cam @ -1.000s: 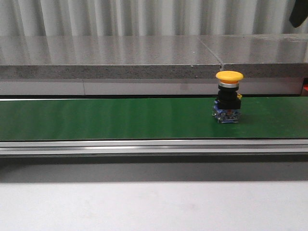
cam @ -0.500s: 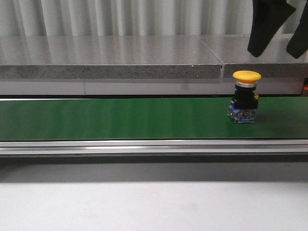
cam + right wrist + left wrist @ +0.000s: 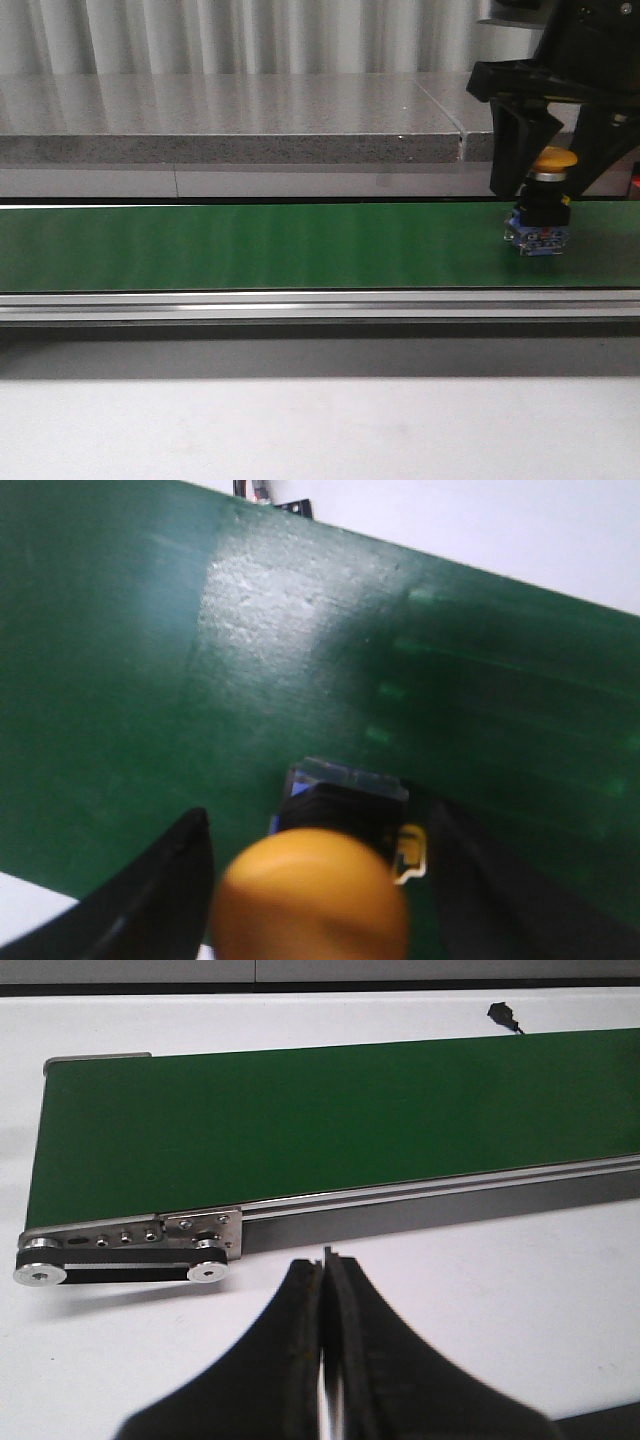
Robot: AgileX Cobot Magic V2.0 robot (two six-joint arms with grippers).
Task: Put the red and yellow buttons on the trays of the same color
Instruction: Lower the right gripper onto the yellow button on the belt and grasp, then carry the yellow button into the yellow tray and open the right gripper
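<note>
A yellow button with a black and blue base stands upright on the green conveyor belt at the right. My right gripper hangs over it, open, one finger on each side of the cap and not touching it. In the right wrist view the yellow button's cap fills the space between the two dark fingers of the right gripper. My left gripper is shut on nothing above the white table, near the belt's roller end. The red button and the yellow tray are out of view; just the edge of the red tray shows at the far right, behind the belt.
A grey stone ledge runs behind the belt. An aluminium rail lines the belt's front edge, with white table before it. A small black item lies on the table beyond the belt.
The yellow button has travelled to the right along the belt. My right gripper has come down from the upper right and now straddles the button.
</note>
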